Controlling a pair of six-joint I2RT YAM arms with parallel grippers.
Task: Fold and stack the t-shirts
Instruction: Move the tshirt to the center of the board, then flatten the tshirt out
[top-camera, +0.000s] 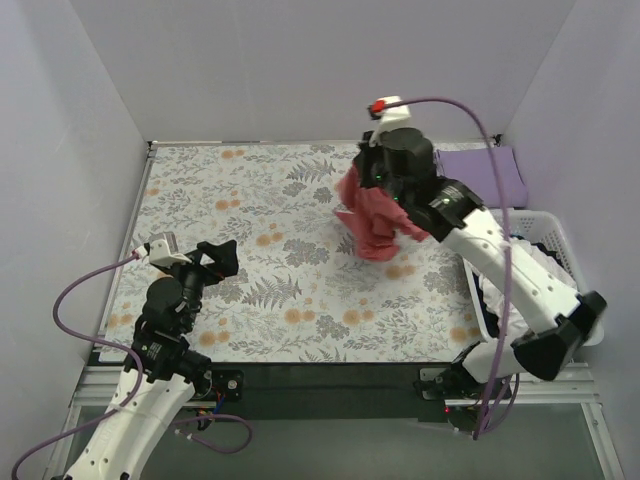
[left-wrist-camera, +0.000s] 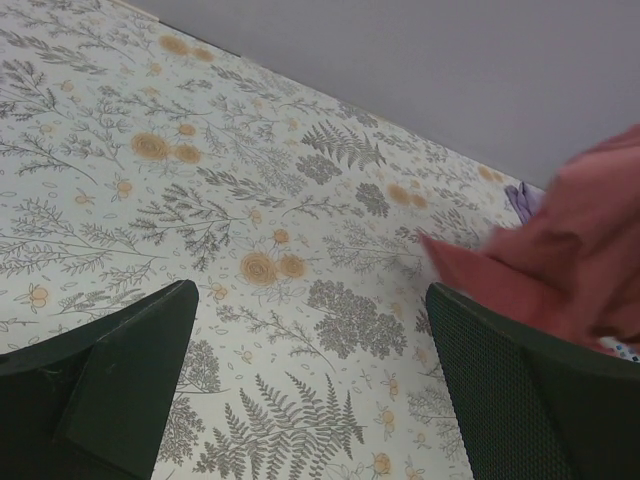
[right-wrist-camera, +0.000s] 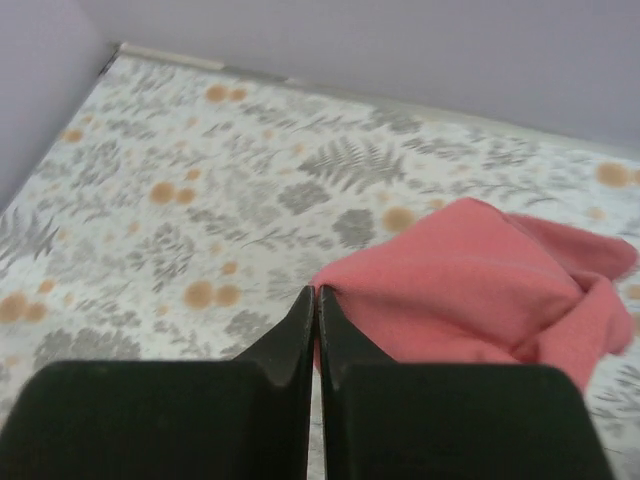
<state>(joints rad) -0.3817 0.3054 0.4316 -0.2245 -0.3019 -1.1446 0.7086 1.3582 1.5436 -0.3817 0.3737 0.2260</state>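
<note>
The salmon-red t-shirt hangs bunched from my right gripper, above the right middle of the floral cloth. In the right wrist view the right gripper is shut on an edge of the salmon-red t-shirt, which dangles to the right. The lavender-purple t-shirt lies folded flat at the back right. My left gripper is open and empty over the near left of the table. In the left wrist view the left gripper is wide apart, with the red shirt at the right.
The floral-print table cloth covers the table. A white slatted basket with more clothes stands at the right edge, under my right arm. Lavender walls close the back and sides.
</note>
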